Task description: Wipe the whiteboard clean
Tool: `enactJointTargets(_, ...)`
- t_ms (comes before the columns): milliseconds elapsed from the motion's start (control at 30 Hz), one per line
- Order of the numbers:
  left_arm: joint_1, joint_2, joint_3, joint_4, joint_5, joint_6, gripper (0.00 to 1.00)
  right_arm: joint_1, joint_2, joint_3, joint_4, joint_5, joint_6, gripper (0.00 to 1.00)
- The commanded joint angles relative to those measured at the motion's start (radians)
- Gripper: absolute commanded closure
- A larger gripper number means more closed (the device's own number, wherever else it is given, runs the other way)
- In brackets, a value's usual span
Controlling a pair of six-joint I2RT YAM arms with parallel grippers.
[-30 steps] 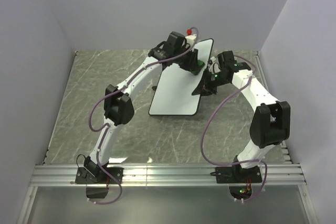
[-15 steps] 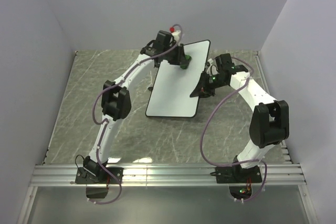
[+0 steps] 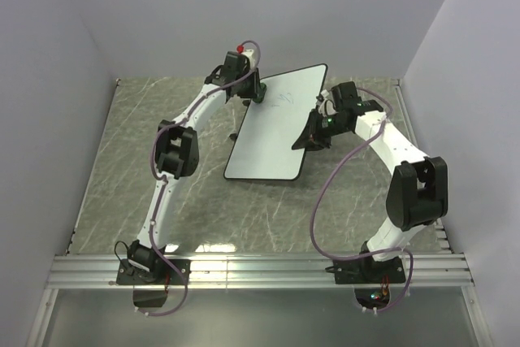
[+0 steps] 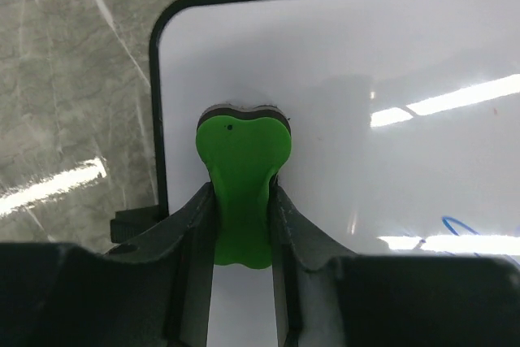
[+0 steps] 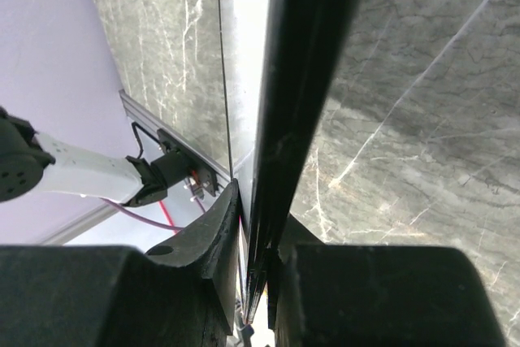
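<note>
Pale purple walls [image 3: 244, 6] stand around a grey marble table [image 3: 162, 119]. From above, the whiteboard [image 3: 272, 140] lies in the middle of the frame, turned at a slant, with its far end toward the upper right. Thin blue scribbles [image 3: 284, 101] show near that far end. The left gripper [image 3: 255, 93] is at the board's upper left corner. The right gripper [image 3: 311, 139] is at the board's right edge, about halfway along it. In the left wrist view, the board fills the middle and right of the frame, and its round black-rimmed corner is at the upper left. Two dark fingers [image 4: 195, 233] come up from the bottom and squeeze a green eraser [image 4: 244, 148] between them. The eraser sits on the white surface, just inside that corner. A bit of blue line peeks in at the lower right. Marble shows on the left. In the right wrist view, the board is seen from its side, so its black rim makes a dark strip from the top of the frame down to the bottom middle. The right gripper's fingers sit at the bottom, close together, with the rim pinched between them. Marble shows on both sides of the strip.
</note>
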Motion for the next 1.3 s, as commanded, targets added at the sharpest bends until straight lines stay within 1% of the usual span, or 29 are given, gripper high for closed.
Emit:
enactJointTargets(0,-0.125,-0.043,-0.089,-0.1,0.139,0.034,1.0,0.095,0.1,-0.01,-0.173,0.108,-0.198,1.0)
enactJointTargets(167,-0.203,-0.172,-0.203,-0.143,0.156,0.048,1.0,0.095,0.122,0.01,-0.176,0.122,-0.201,1.0)
enactJointTargets(233,-0.224,-0.192,-0.229,-0.135,0.15,0.034,1.0,0.097,0.119,0.001,-0.168,0.119,-0.201,1.0)
enactJointTargets(267,-0.229,-0.189,-0.229,-0.12,0.173,0.026,1.0,0.095,0.12,-0.007,-0.166,0.119,-0.202,1.0)
enactJointTargets(367,-0.229,-0.144,-0.15,-0.144,0.191,-0.004,1.0,0.095,0.119,-0.015,-0.163,0.122,-0.204,1.0)
enactJointTargets(400,-0.229,-0.129,-0.088,-0.156,0.188,-0.009,1.0,0.097,0.116,-0.013,-0.165,0.124,-0.205,1.0)
enactJointTargets(433,-0.227,-0.112,-0.073,-0.16,0.188,-0.02,1.0,0.095,0.113,-0.013,-0.166,0.125,-0.205,1.0)
enactJointTargets(467,-0.224,-0.109,-0.066,-0.158,0.193,-0.027,1.0,0.097,0.109,-0.012,-0.165,0.128,-0.204,1.0)
enactJointTargets(567,-0.204,-0.129,-0.12,-0.109,0.168,-0.063,1.0,0.095,0.099,-0.018,-0.166,0.131,-0.207,1.0)
enactJointTargets(700,-0.125,-0.109,-0.166,-0.08,0.109,-0.116,1.0,0.095,0.077,-0.041,-0.162,0.135,-0.207,1.0)
enactJointTargets(767,-0.093,-0.071,-0.154,-0.065,0.064,-0.132,1.0,0.097,0.074,-0.054,-0.156,0.128,-0.205,1.0)
enactJointTargets(800,-0.071,-0.054,-0.123,-0.063,0.049,-0.135,1.0,0.095,0.071,-0.056,-0.156,0.125,-0.205,1.0)
enactJointTargets(867,-0.06,-0.006,-0.082,-0.057,-0.017,-0.144,1.0,0.095,0.07,-0.059,-0.154,0.122,-0.205,1.0)
enactJointTargets(933,-0.059,0.015,-0.07,-0.026,-0.042,-0.159,1.0,0.097,0.071,-0.058,-0.157,0.122,-0.207,1.0)
enactJointTargets(1033,-0.068,-0.001,-0.1,0.035,-0.036,-0.165,1.0,0.097,0.067,-0.064,-0.154,0.116,-0.205,1.0)
enactJointTargets(1133,-0.079,-0.031,-0.122,0.112,0.019,-0.158,1.0,0.103,0.065,-0.073,-0.153,0.115,-0.205,1.0)
enactJointTargets(1167,-0.082,-0.035,-0.108,0.138,0.083,-0.153,1.0,0.104,0.068,-0.074,-0.153,0.116,-0.205,1.0)
enactJointTargets(1267,-0.124,-0.044,-0.044,0.143,0.139,-0.09,1.0,0.112,0.08,-0.065,-0.154,0.118,-0.207,1.0)
